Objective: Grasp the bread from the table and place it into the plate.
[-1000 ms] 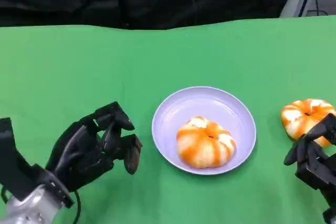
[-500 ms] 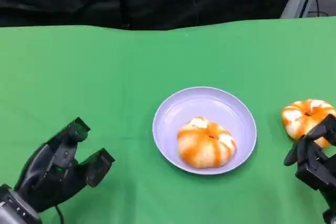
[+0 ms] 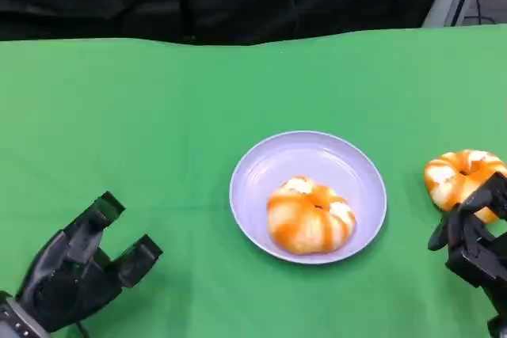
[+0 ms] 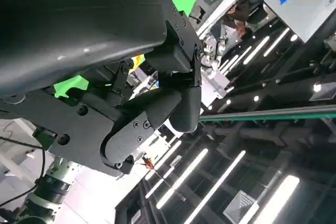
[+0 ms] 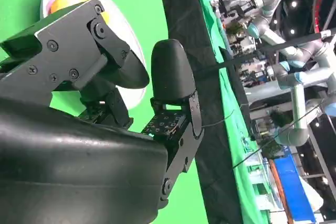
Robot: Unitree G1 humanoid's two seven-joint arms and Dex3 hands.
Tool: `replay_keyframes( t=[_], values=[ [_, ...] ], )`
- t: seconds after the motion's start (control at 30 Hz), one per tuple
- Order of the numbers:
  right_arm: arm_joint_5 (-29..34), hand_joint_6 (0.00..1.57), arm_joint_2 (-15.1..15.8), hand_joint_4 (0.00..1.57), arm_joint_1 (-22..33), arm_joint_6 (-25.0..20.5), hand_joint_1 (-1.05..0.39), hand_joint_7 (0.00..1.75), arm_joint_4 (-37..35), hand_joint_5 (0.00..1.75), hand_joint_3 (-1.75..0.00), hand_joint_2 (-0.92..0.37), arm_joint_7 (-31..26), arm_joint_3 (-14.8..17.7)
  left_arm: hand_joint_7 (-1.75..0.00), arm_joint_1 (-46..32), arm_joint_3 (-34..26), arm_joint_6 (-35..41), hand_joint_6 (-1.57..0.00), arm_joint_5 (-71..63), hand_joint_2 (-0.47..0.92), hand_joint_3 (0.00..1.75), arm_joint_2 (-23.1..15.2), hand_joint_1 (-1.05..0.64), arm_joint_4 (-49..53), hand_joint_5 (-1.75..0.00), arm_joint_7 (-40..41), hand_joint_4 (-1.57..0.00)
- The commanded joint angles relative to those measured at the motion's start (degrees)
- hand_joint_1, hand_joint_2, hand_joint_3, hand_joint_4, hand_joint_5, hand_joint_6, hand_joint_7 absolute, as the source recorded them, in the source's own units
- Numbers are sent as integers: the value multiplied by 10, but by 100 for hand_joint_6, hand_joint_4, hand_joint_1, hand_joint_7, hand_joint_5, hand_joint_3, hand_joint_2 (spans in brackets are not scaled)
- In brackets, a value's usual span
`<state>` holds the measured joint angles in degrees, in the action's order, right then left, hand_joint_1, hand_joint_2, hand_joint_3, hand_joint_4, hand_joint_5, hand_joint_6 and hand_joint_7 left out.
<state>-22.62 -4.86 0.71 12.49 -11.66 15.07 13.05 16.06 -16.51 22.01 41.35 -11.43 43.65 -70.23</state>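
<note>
Even, bright; wrist views perhaps blurred.

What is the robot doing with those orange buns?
It is putting bread onto a plate. One orange-and-white bread already sits in the lilac plate in the middle of the green table. A second bread lies on the table to the plate's right, just beyond the right hand, which does not hold it. The left hand is low at the near left, fingers apart, holding nothing.

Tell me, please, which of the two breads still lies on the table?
The bread at the right edge, beside the right hand; the other bread sits in the plate.
</note>
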Motion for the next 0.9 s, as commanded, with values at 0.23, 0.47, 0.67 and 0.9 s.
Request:
replay_keyframes(
  t=[0.23, 0.47, 0.67, 0.9],
  values=[
    [-1, 82, 6, 90, 4, 0, -11, 153, 7, 175, -132, -44, -4, 4, -146, 7, -14, -4, -90, -14, 65, 75, -5, -20, 7, -175, -10, -76],
    [-1, 82, 6, 90, 4, -1, -11, 153, 7, 175, -132, -44, -4, 4, -147, 9, -15, -8, -89, -17, 63, 83, -3, -20, 10, -175, -13, -76],
    [-4, 82, 6, 89, 6, 0, -9, 153, 8, 175, -132, -45, -1, 5, -147, 9, -14, -13, -89, -20, 63, 82, -2, -21, 9, -175, -15, -76],
    [-6, 80, 8, 89, 6, -1, -8, 154, 8, 175, -131, -47, 1, 6, -149, 6, -16, -11, -90, -21, 61, 82, 3, -20, 3, -175, -6, -77]
  ],
)
